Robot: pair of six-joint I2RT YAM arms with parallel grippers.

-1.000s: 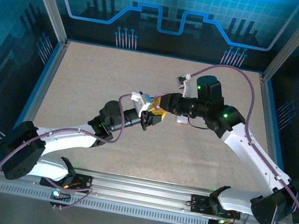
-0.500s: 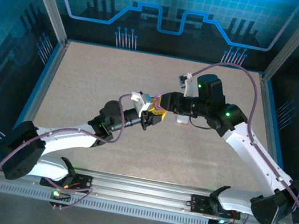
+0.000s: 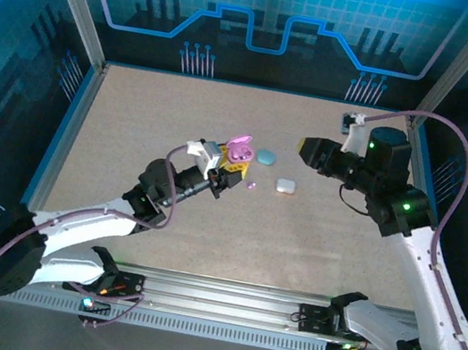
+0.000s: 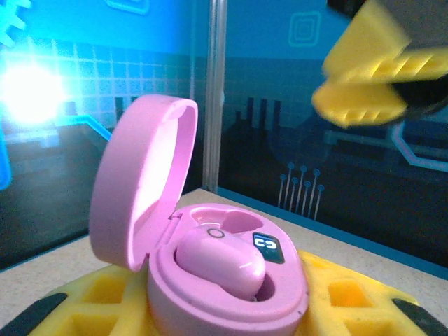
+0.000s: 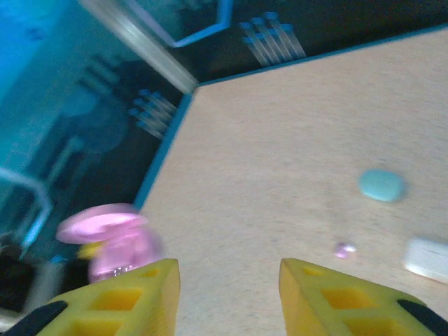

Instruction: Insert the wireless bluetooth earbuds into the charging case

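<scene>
The left gripper's (image 3: 234, 175) fingers clamp the open pink charging case (image 4: 231, 294) off the worktop (image 3: 135, 121), one earbud (image 4: 220, 262) seated inside. Its partner earbud (image 3: 252, 185) lies loose beside the white case (image 3: 285, 186), too small to judge its orientation. The right gripper (image 5: 227, 274) hovers well apart, fingers spread and empty. A pinch could flick so small a piece away, or bring it misaligned to the socket.

The pink charging case (image 4: 143, 189) has a tiny dark screen (image 4: 266, 246) with two pale blue marks on it. They are too blurry to read.
</scene>
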